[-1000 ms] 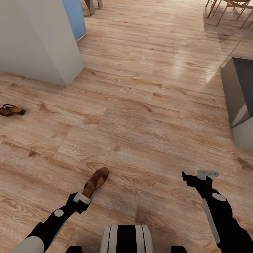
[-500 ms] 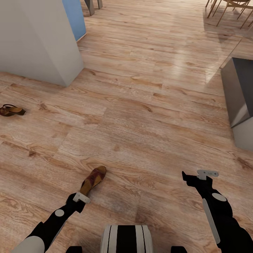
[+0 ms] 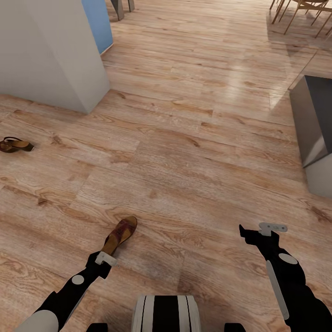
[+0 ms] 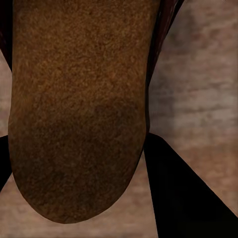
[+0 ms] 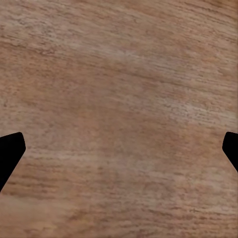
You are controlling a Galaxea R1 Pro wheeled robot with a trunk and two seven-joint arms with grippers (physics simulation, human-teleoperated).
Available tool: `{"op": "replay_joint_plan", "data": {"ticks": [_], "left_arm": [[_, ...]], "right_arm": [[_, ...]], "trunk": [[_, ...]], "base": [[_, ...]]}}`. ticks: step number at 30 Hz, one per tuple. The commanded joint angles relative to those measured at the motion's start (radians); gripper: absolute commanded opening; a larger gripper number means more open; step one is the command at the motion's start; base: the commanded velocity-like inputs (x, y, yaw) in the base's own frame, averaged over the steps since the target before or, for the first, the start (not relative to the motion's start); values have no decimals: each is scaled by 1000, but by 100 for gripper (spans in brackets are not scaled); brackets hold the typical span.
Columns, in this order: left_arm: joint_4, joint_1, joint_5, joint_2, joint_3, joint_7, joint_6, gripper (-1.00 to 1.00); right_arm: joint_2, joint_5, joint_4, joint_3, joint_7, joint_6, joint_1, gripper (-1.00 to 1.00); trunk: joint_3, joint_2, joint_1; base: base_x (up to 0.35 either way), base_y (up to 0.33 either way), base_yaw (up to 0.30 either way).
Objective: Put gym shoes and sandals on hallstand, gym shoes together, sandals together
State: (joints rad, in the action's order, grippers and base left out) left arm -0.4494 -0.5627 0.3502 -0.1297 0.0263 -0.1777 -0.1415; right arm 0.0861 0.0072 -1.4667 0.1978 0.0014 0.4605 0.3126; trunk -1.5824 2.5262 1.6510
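The left pincer [image 3: 107, 258] grips the heel end of a brown leather sandal with a tan-brown footbed [image 3: 120, 235], its dark fingers [image 4: 183, 193] closed against the sole's sides, toe pointing away. I'd lift straight up before swinging, since a heel-only hold may let it droop. The right pincer [image 3: 263, 229] hangs wide open and empty over the wood-plank corridor floor [image 3: 193, 152]. The second brown sandal [image 3: 14, 145] lies well beyond, leftward.

The wood floor [image 3: 193, 152] carries one sandal [image 3: 16, 145] at the far left, near a white wall block [image 3: 50, 55]. A grey box [image 3: 313, 124] stands on it at the right.
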Motion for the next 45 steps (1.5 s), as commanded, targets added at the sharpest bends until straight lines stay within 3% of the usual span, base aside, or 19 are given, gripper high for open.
{"op": "replay_joint_plan", "data": {"ticks": [1,4,36,38,39,43,44,45], "left_arm": [[0,0,10,-1,2,2,-4,-100],[0,0,10,-1,2,2,-4,-100],[18,-1,-4,-3,-8,4,-10,-100],[18,-1,-15,-2,-10,4,-9,-100],[18,0,-44,-1,-11,5,-9,-100],[18,0,-80,0,-11,6,-8,-100],[18,0,-103,1,-10,6,-8,-100],[19,0,-151,0,-10,7,-7,-100]], "right_arm": [[0,1,-1,0,0,6,0,100],[0,1,-1,0,0,6,0,100],[5,4,3,-3,2,4,-2,100],[4,4,4,-4,2,4,-2,100],[2,4,5,-4,2,3,-3,100],[2,4,6,-4,1,2,-4,100],[2,5,7,-5,1,2,-4,100],[1,9,7,-4,-1,0,-5,100]], "trunk": [[-1,0,0],[-1,0,0],[123,-7,-15],[131,-8,-15],[135,-8,-16],[150,-9,-18],[154,-9,-18],[158,-9,-19]], "base": [[0,0,0],[0,0,0],[0,0,0],[0,0,0],[0,0,0],[0,0,0],[0,0,0],[0,0,0]]}}
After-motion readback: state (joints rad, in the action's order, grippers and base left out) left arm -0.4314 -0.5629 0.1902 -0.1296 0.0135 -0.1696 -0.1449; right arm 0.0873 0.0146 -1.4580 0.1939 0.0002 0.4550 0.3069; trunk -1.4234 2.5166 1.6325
